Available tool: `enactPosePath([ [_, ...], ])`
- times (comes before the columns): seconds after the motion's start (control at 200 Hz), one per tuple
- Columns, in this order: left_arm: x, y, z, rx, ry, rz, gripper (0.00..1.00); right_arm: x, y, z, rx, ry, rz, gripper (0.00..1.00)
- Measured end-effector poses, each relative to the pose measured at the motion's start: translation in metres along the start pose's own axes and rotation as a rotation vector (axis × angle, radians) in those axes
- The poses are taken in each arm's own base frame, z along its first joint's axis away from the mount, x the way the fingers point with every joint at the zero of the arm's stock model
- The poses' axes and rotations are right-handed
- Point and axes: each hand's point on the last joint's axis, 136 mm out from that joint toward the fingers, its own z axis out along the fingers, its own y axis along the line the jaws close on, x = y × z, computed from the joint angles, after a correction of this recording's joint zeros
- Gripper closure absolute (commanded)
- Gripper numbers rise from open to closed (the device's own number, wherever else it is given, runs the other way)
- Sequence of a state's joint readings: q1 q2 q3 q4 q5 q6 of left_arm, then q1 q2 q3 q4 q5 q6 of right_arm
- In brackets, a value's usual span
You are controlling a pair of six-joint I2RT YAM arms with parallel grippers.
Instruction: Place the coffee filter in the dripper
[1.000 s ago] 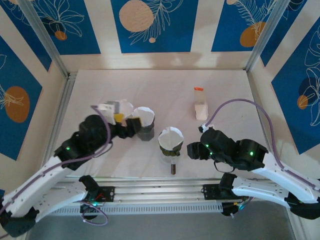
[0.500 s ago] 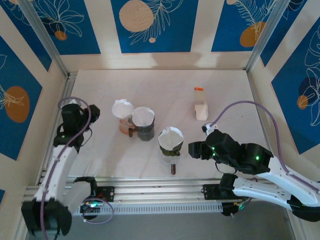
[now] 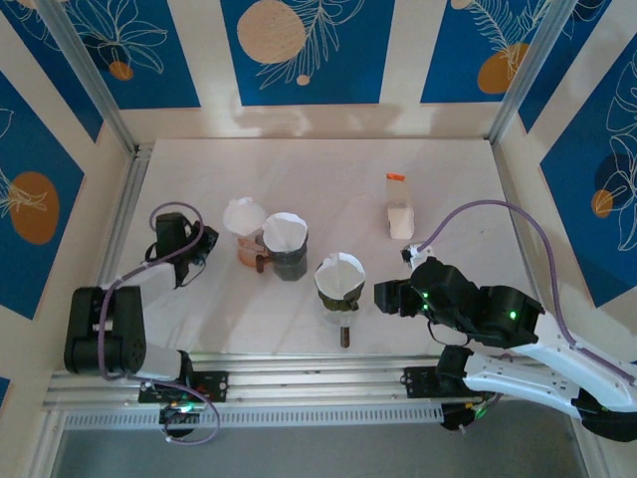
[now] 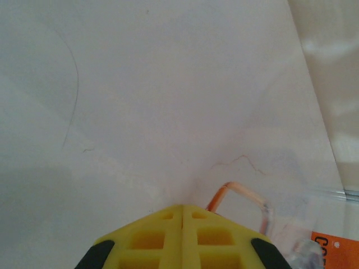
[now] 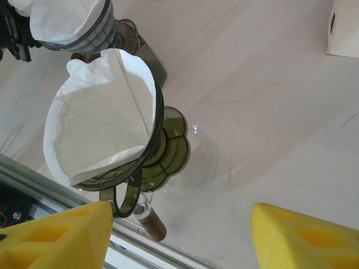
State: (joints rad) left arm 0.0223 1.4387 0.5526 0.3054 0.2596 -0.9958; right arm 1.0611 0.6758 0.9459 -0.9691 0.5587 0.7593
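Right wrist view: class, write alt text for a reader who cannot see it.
A white paper coffee filter sits inside a dark green glass dripper on a pale table. The right gripper, its yellow fingers wide apart and empty, frames the bottom edge; a second filter-lined dripper sits top left.

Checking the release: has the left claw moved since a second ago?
Yes. The left claw has pulled back leftward, away from the leftmost dripper it hovered beside.

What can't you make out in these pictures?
Left wrist view: orange label, cut off by the corner, print unreadable.
Left wrist view: orange-handled thing, partly behind the shut left gripper.
Right wrist view: white box, cut by the edge.
Right wrist view: dripper's inside, covered by the coffee filter.
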Motion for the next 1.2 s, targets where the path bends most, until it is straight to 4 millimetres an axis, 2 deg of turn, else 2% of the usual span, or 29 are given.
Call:
enactPosePath([
  [0.17, 0.016, 0.012, 0.016, 0.024, 0.038, -0.065, 1.00, -0.001, -0.003, 0.000, 0.017, -0.009, -0.010, 0.33],
  [0.45, 0.025, -0.010, 0.025, 0.122, 0.050, -0.070, 1.00, -0.002, -0.006, -0.001, 0.032, -0.016, -0.017, 0.33],
  [0.715, 0.039, -0.010, 0.033, 0.133, 0.079, -0.084, 1.00, -0.004, -0.008, -0.003, 0.035, -0.028, -0.014, 0.33],
  [1.201, 0.073, -0.026, 0.048, 0.159, 0.147, -0.049, 1.00, -0.003, -0.010, -0.005, 0.038, -0.032, -0.006, 0.33],
])
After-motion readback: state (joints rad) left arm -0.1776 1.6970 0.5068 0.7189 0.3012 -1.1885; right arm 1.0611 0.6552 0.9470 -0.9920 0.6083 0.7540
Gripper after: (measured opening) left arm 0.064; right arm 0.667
